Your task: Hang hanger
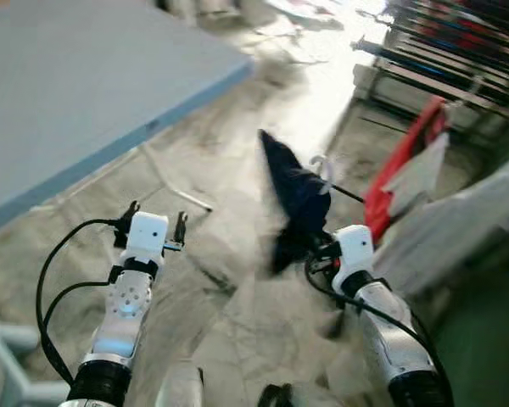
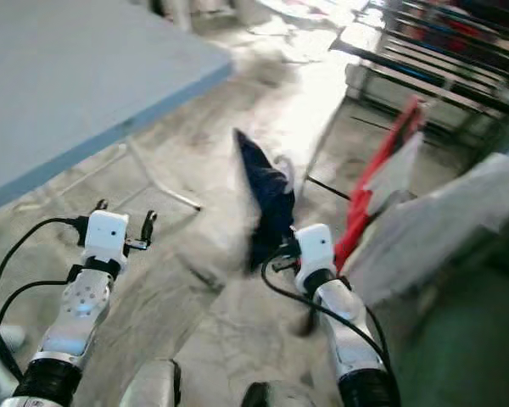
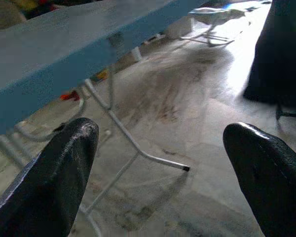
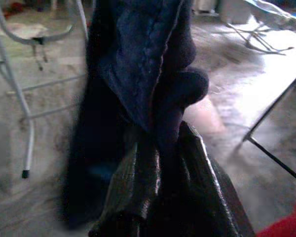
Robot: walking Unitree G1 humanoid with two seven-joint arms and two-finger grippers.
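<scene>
Pretty blurry shot, but the right gripper was clamped on a dark navy garment mid-frame, with a pale hanger hook poking out at its top. Left gripper sat lower left, fingers spread apart and holding nothing. A light blue folding table took up the upper left, and a red garment hung by the rack at the upper right.

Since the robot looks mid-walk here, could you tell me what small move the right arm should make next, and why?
Probably keep the right gripper shut on the dark garment and carry it on toward the rack ahead on the right. The white hanger hook is free above the cloth, the rack is not yet near, and the left gripper is open and idle.
</scene>
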